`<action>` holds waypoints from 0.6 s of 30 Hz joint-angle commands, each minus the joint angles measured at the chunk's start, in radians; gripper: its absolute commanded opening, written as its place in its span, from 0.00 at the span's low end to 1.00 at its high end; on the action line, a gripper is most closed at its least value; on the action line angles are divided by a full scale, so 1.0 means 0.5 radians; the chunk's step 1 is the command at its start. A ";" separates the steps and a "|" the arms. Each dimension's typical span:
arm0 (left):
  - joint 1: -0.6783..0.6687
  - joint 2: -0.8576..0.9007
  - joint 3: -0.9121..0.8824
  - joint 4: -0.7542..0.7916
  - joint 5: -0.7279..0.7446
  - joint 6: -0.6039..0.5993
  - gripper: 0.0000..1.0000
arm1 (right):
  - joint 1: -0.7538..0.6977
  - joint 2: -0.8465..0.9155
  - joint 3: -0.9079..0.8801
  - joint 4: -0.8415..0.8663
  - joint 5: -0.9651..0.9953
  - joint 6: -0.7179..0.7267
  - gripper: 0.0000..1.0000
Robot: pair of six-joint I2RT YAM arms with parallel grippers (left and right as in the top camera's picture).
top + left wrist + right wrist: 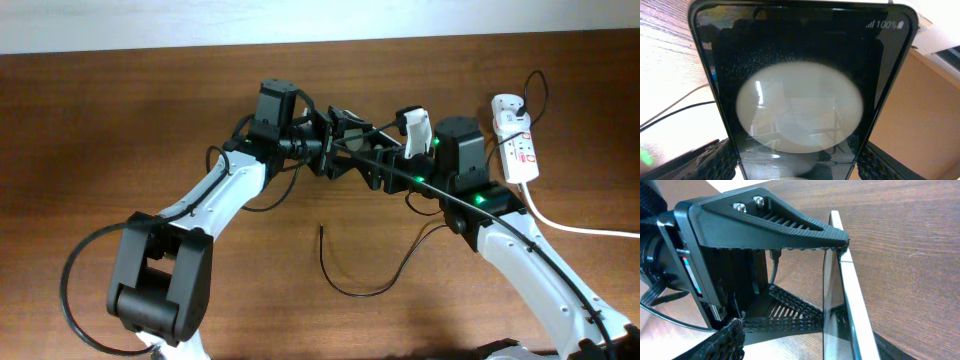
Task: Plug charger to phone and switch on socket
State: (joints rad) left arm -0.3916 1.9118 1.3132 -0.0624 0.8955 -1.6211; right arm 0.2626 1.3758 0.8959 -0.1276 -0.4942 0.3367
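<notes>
At the far middle of a brown wooden worktop (pixel 120 120), the left gripper (pixel 335 150) is clamped on the lower sides of the phone (pixel 800 100). It holds the phone up off the surface, its dark glossy face showing a pale oval and "100%". The right gripper (pixel 378 168) sits just beside the phone, its fingers (pixel 725 340) spread apart on either side of the phone's thin edge. The charger (pixel 350 285) lies loose on the near middle of the worktop, and the socket (pixel 515 150) rests at the far right, well apart from the phone.
</notes>
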 commanded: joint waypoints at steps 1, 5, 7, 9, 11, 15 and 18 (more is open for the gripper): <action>-0.001 0.009 0.031 0.020 0.011 -0.036 0.00 | 0.013 0.014 0.024 0.000 -0.005 -0.012 0.63; -0.001 0.009 0.031 0.021 0.011 -0.035 0.00 | 0.013 0.014 0.024 0.000 -0.005 -0.012 0.53; -0.001 0.009 0.031 0.021 0.011 -0.035 0.00 | 0.013 0.014 0.024 0.000 -0.005 -0.012 0.48; -0.001 0.009 0.031 0.021 0.012 -0.035 0.00 | 0.013 0.014 0.024 0.001 -0.004 -0.012 0.47; -0.001 0.009 0.031 0.022 0.034 -0.035 0.00 | 0.013 0.014 0.024 0.001 -0.003 -0.012 0.44; -0.002 0.009 0.031 0.169 0.103 -0.034 0.00 | 0.012 0.014 0.024 0.002 0.005 -0.012 0.30; -0.003 0.009 0.031 0.169 0.133 -0.034 0.00 | 0.012 0.014 0.024 0.023 0.012 -0.012 0.21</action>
State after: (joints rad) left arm -0.3893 1.9118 1.3128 0.0113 0.9169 -1.6287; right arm 0.2600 1.3766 0.8959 -0.1280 -0.4583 0.3347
